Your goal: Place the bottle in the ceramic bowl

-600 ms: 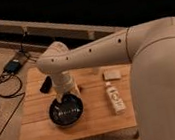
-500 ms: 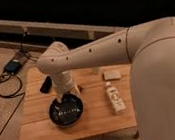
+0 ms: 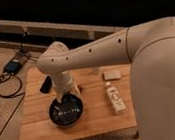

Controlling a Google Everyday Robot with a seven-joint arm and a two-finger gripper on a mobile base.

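We see the bottle (image 3: 115,97), slim and white with a pale, dark-printed label, lying flat on the tabletop (image 3: 41,134). Its cap points away, and it sits just right of the glossy black ceramic bowl (image 3: 53,116). The claw (image 3: 65,95) hangs over the bowl's far rim; it is partly apart. A white block (image 3: 113,73) lies beyond the bottle.

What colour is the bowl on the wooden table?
Glossy black ceramic bowl, clearest in the camera view; the end effector hangs over its far rim.
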